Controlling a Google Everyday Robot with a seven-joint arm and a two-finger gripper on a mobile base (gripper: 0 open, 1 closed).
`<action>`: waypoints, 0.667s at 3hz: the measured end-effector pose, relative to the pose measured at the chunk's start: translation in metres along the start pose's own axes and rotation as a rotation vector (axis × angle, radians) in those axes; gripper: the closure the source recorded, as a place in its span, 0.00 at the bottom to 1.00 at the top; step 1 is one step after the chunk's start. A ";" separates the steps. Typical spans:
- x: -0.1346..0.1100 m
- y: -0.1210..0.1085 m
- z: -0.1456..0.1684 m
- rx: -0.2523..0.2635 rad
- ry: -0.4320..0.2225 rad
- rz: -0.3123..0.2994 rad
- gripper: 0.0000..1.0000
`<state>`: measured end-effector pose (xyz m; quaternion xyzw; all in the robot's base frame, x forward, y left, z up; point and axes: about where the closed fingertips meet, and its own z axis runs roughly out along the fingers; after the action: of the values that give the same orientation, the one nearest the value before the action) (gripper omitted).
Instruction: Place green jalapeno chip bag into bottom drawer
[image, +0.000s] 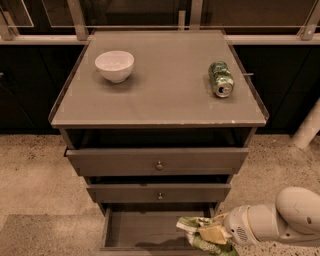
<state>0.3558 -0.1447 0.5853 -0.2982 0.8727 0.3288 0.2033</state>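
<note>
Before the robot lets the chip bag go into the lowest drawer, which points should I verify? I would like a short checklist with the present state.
1. bottom drawer pulled out, floor bare: ok.
2. gripper, low on the right, shut on the green jalapeno chip bag: ok.
3. Bag fully inside the drawer's right wall: cannot tell.
4. Bag low enough to drop safely: cannot tell.
5. middle drawer set further back than the bottom one: ok.

No legible text; end effector (214, 234) at bottom drawer (140, 231)
</note>
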 end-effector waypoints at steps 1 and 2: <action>0.016 -0.023 0.009 -0.009 -0.052 0.069 1.00; 0.049 -0.071 0.043 -0.007 -0.109 0.183 1.00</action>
<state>0.3723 -0.1767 0.4963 -0.1994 0.8829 0.3648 0.2184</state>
